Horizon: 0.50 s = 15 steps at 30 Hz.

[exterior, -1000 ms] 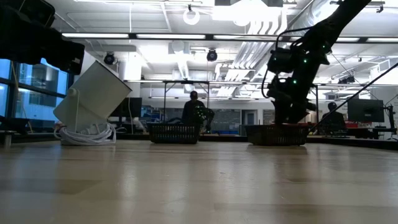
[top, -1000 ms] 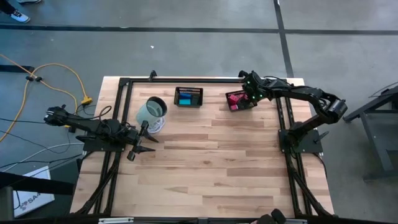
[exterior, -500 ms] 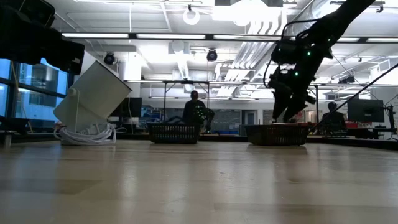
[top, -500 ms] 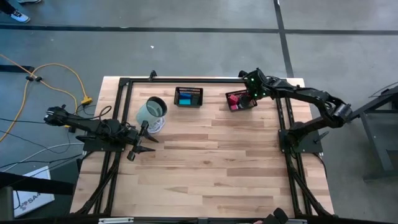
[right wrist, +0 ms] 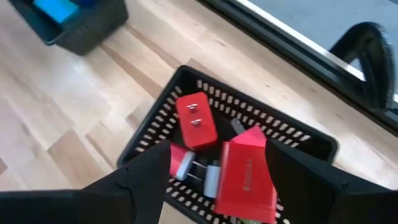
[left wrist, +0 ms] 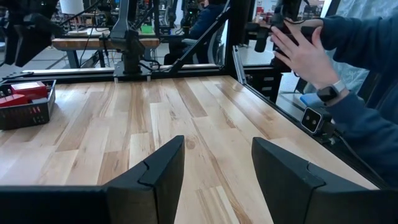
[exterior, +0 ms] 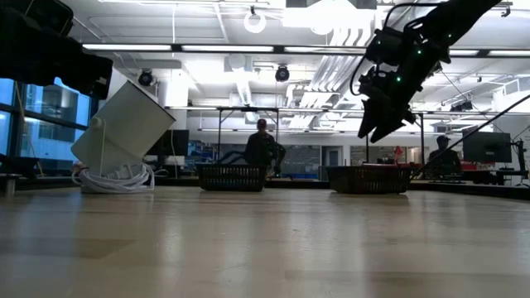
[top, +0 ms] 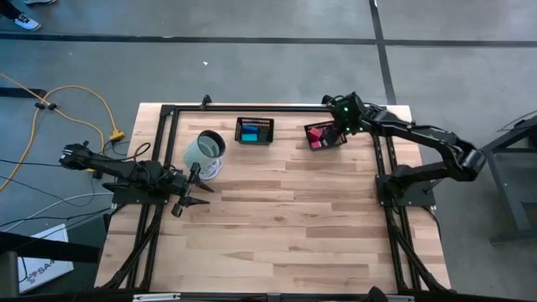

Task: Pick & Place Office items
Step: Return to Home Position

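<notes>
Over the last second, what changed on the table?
The right gripper lifted up out of the right basket, open and empty; the red pieces stay inside. The left gripper, left basket and white can did not move.

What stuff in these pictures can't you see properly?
Left black mesh basket: low view, its wall hides what's inside; high view, the blue pieces are too small to count.
Right black mesh basket: right wrist view, red blocky pieces cover whatever lies beneath, and the right claw blocks part with its dark fingers.
Left wrist view: the picture's edge cuts that basket off.
</notes>
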Each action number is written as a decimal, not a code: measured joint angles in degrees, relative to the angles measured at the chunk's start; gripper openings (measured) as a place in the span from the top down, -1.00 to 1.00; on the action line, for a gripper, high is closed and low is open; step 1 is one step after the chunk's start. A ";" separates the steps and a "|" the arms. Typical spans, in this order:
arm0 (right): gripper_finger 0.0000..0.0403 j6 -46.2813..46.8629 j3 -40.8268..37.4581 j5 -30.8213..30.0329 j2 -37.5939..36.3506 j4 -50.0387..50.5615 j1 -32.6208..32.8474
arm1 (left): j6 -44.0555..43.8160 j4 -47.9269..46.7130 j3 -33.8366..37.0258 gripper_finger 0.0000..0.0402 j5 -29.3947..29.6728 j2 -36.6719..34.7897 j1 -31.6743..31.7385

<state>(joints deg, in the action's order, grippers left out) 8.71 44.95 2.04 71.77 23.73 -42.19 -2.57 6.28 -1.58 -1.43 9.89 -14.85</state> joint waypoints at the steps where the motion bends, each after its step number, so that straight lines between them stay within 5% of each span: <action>1: -0.23 0.00 0.00 0.04 0.00 0.02 0.35 | 0.00 0.00 0.00 0.10 0.00 0.01 -0.01; 8: -0.23 0.31 0.00 1.43 0.00 -1.17 2.45 | 0.00 0.00 0.01 0.10 -0.01 0.00 -0.02; 15: -0.23 4.40 0.00 10.24 0.00 -6.38 4.78 | 0.00 0.02 0.01 0.10 0.00 0.02 -0.02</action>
<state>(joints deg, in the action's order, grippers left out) 13.11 44.95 12.28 71.77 17.35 -37.42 -2.57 6.30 -1.57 -1.43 9.91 -14.87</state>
